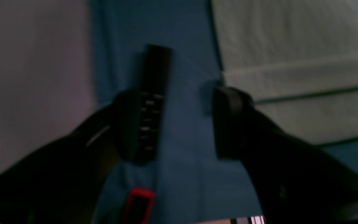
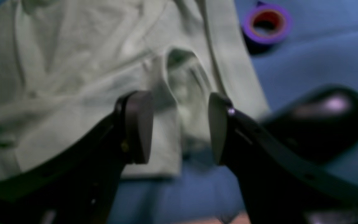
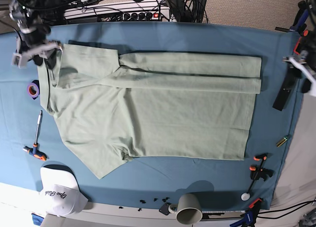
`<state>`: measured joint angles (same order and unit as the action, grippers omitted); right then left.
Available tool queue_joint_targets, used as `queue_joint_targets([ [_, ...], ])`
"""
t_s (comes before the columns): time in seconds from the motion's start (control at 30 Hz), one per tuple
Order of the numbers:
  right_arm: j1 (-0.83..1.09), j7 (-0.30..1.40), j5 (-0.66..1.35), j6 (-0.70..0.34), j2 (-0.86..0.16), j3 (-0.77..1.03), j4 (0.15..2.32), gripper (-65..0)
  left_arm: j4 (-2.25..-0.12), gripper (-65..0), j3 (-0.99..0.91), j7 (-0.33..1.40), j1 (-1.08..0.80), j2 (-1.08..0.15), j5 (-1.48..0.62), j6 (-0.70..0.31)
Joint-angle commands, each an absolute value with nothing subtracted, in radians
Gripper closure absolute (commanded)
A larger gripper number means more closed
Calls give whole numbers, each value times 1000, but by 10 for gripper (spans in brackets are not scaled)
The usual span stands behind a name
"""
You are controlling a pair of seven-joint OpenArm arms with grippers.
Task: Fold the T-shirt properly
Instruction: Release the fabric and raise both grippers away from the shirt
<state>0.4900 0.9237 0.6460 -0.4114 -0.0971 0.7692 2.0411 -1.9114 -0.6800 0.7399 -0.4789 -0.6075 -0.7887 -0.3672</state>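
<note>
T-shirt (image 3: 158, 108) lies flat on the blue-clothed table (image 3: 197, 37), far long edge folded in; near sleeve not yet folded. Left tool (image 1: 179, 121) gapes empty beside the hem; right tool (image 2: 179, 127) gapes empty above the collar end.

Risk: fold could slump if the next pinch catches one layer only.

Clutter: black remote (image 3: 282, 96) under left tool, tape roll (image 3: 33, 90) beside collar, screwdriver (image 3: 36, 138), white cap (image 3: 60, 190), mug (image 3: 188, 208) crowd the near edge.

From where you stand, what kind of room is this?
Probably a robotics lab or workshop: a work table draped in blue cloth, clamps at its edge, a power strip with cables behind, and a T-shirt spread out.
</note>
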Motion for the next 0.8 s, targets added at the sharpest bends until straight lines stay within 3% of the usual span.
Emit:
queue_joint_targets([
  [0.0,511,902,663,-411,-107,786,2058,-290,-1930,-361,-721,720,-486,-632,-809,-367],
  [0.3,546,902,822,-447,24,793,1909,-290,-1930,-361,-808,737,-516,-631,-854,-410],
  [0.63,490,918,902,-476,31,791,1732,-288,-1930,-361,-808,736,-516,-632,-854,-410],
  [0.7,490,931,926,-495,30,791,1733,-218,-1930,-361,-808,736,-516,-632,-854,-410],
  [0.77,490,955,955,-538,31,791,1734,-87,-1930,-361,-807,736,-516,-632,-854,-409],
])
